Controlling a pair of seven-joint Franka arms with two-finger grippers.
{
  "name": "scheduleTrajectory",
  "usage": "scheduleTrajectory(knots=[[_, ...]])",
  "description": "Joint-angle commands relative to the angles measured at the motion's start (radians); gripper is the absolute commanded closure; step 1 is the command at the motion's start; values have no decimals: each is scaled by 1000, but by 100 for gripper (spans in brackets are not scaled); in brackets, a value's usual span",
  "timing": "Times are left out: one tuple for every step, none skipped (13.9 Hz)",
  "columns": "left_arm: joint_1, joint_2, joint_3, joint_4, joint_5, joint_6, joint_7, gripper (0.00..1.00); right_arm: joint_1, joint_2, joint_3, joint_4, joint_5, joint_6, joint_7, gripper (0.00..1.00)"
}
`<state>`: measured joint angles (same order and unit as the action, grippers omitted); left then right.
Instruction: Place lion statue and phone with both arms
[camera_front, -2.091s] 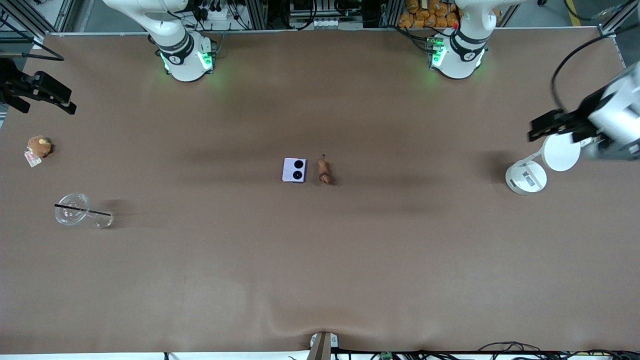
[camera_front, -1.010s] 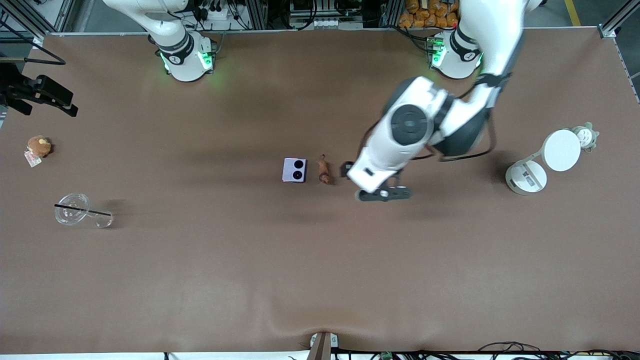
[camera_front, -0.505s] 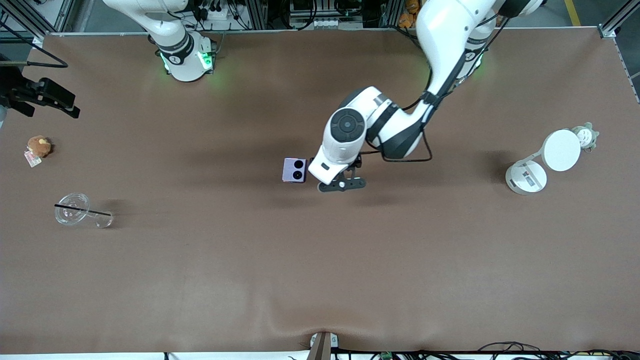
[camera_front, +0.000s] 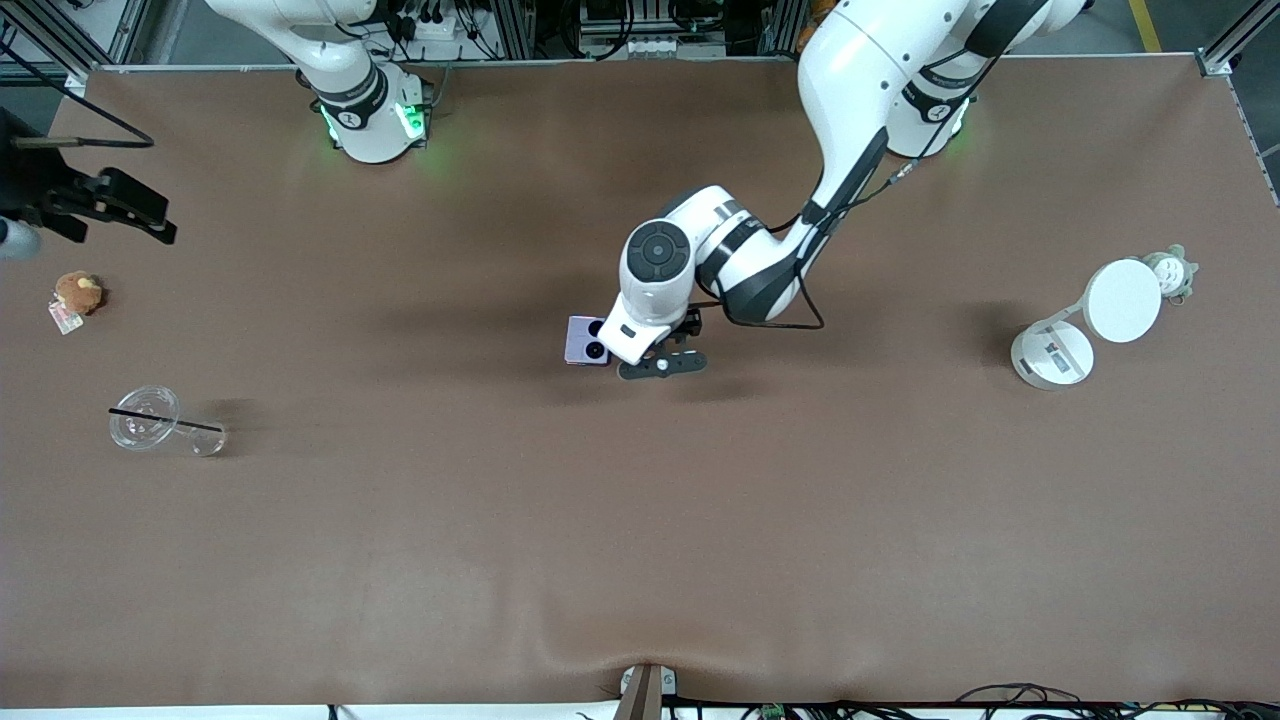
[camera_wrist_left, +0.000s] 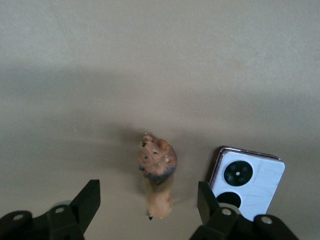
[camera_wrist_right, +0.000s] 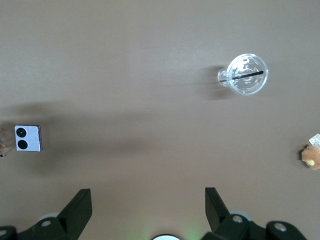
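Hovering over the middle of the tabletop (camera_front: 640, 520), the left pincer (camera_wrist_left: 147, 207) hung low above the lion statue (camera_wrist_left: 157, 180), fingers apart.
The statue lay between the two spread fingertips (camera_wrist_left: 89, 197), touching neither, with the lilac phone (camera_wrist_left: 247, 182) just beside it toward the right arm's end; one fingertip stood between statue and phone. In the front view the wrist hid the statue and covered one edge of the phone. The right pincer (camera_front: 100, 205) waited with its fingers wide apart, above the tabletop edge at the right arm's end, off to one side of a brown plush toy (camera_front: 78, 292). A clear glass (camera_front: 150, 420) lay nearer the front edge.
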<state>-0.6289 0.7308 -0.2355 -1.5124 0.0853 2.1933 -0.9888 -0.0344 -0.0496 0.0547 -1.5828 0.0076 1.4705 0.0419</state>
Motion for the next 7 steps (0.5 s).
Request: scheduleTrajectory(knots=[[-21,-2,10,-9,24,13,-31,33,45,31,5,4,6,11,59,0],[-23,-1,10,-9,27,14,-31,38,60,40,5,-3,8,10,78,0],[-23,10,10,-9,34,19,-31,39,74,42,7,-25,9,13,93,0],[-25,16,10,-9,45,31,-33,39,85,42,5,-43,31,23,108,0],[-26,25,10,-9,45,39,-33,39,90,42,5,-68,60,45,127,0],[-26,30,10,-9,45,40,-33,39,100,42,7,-94,74,82,151,0],[-26,36,10,-9,47,42,-33,47,126,43,7,-117,74,118,176,0]])
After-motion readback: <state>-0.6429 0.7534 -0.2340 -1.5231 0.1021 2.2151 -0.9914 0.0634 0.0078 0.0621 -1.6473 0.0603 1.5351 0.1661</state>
